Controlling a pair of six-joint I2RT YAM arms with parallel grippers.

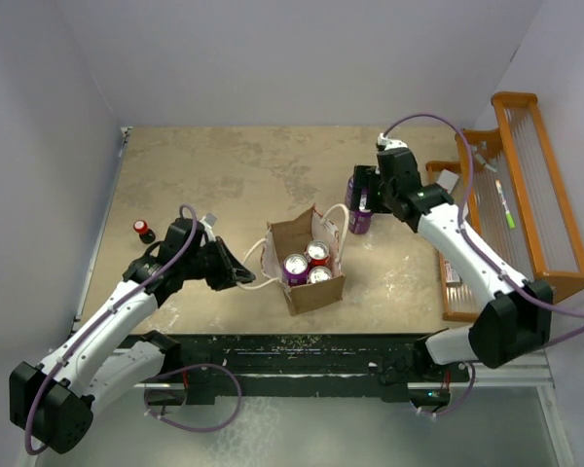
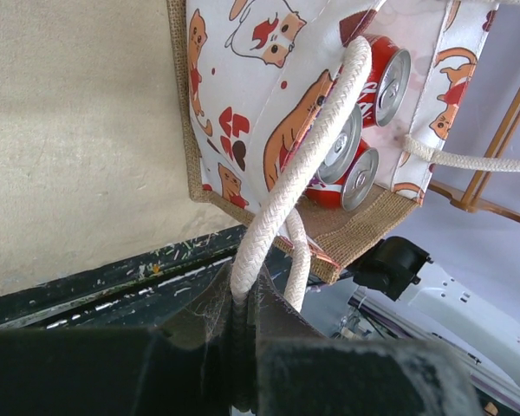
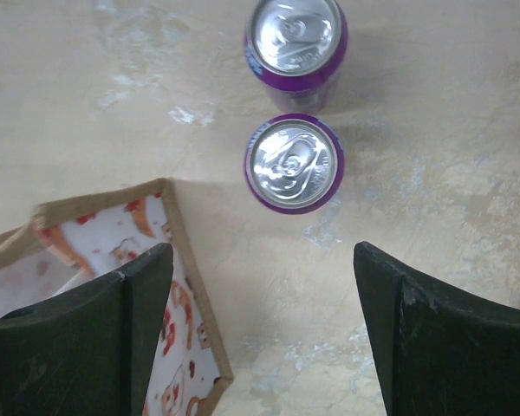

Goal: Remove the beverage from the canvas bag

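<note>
As the top external view shows, the tan-brown rectangular canvas bag (image 1: 311, 290) stands open in the middle of the frame on the beige mottled table (image 1: 204, 175). Inside it are three upright metal drink cans (image 1: 295, 268), one purple and the others seemingly red. The left gripper (image 1: 239, 275) is just left of the bag, at its white twisted rope handle (image 1: 258, 285). The right gripper (image 1: 362, 193) hovers to the upper right of the bag, over two purple cans (image 1: 358, 222) standing on the table outside it.

In the left wrist view, the left claw is clamped tightly on the rope handle, and the can tops show through the bag's mouth.

In the right wrist view, the right claw is spread wide and holds nothing. The two purple cans lie above it in the frame and a bag corner is at lower left.

I judge that another can must now be fetched. The right arm should move in and close around one purple can on the table, avoiding the bag. Meanwhile the left should hold the handle taut so that the bag does not tip.
</note>
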